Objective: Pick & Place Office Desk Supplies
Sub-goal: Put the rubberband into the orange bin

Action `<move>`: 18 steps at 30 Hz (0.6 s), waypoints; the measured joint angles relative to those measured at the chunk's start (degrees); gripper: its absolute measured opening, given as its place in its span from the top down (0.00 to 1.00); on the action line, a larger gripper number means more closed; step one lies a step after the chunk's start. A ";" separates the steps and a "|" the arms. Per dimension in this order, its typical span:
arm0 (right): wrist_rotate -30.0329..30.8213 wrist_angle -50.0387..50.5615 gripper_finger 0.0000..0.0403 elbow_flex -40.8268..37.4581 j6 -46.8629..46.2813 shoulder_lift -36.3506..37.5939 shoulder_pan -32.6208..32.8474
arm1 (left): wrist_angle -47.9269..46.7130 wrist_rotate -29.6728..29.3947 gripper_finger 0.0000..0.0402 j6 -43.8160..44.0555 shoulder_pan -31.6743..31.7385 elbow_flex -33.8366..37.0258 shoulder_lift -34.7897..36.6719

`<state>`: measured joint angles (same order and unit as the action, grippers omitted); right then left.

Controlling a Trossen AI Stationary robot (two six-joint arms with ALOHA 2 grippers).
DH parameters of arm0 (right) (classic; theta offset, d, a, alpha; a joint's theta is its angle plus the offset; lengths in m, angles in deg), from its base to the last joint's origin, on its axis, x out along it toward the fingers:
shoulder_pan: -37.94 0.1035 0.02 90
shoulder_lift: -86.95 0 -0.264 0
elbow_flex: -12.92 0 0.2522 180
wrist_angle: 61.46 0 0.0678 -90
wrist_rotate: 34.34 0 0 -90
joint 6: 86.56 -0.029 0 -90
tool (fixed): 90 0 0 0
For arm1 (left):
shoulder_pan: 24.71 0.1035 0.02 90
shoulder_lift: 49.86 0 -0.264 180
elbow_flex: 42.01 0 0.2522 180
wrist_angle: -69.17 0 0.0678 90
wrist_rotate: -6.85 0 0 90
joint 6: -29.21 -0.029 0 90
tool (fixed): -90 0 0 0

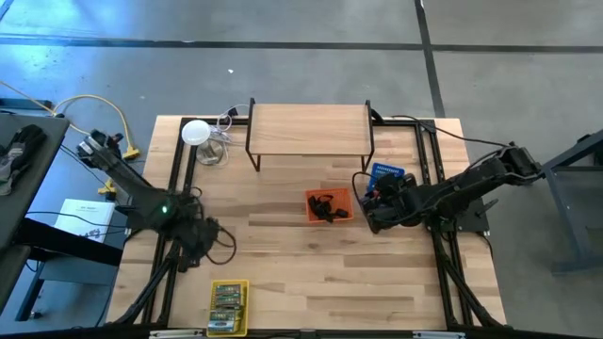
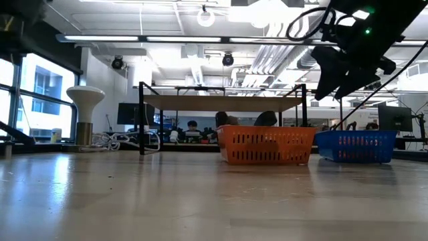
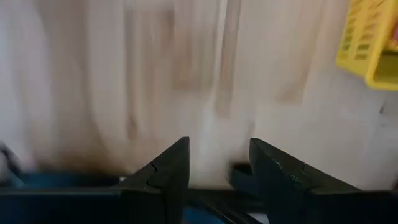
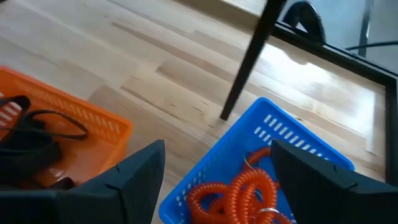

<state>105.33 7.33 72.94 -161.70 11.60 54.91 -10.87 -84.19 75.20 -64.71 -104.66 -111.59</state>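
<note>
My right gripper (image 1: pixel 375 205) is open and empty. It hovers over the near left corner of a blue basket (image 1: pixel 389 176), between it and an orange basket (image 1: pixel 330 206). The right wrist view shows its fingers spread (image 4: pixel 217 152) above red coiled bands (image 4: pixel 239 186) lying in the blue basket (image 4: pixel 273 124). Black straps (image 4: pixel 28 134) lie in the orange basket (image 4: pixel 99 121). My left gripper (image 1: pixel 205 237) is open and empty (image 3: pixel 219 177) over bare table near the left edge. Yellow-green packs (image 1: pixel 227 299) lie in a yellow basket (image 1: pixel 213 309).
A wooden shelf on black legs (image 1: pixel 309 132) stands at the far middle. One of its legs (image 4: pixel 249 62) is just beyond the blue basket. A white round disc on a stand (image 1: pixel 196 132) is at the far left. Black frame rails run along both table sides.
</note>
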 joint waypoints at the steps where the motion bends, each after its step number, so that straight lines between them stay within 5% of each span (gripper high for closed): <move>1: 0.13 -0.54 0.31 0.00 0.58 0.00 0.00 | -0.24 1.56 0.60 4.13 -0.88 0.00 -1.36; 8: 0.34 -1.77 0.30 0.00 1.93 0.00 0.00 | -0.44 7.53 0.60 21.37 -4.04 0.00 -10.31; 18: -0.27 -3.20 0.30 0.00 2.35 0.00 0.07 | -0.19 16.33 0.60 22.24 -7.40 0.00 -21.46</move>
<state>105.06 4.13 72.94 -159.35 11.60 54.98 -11.06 -67.86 97.44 -72.11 -104.66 -133.04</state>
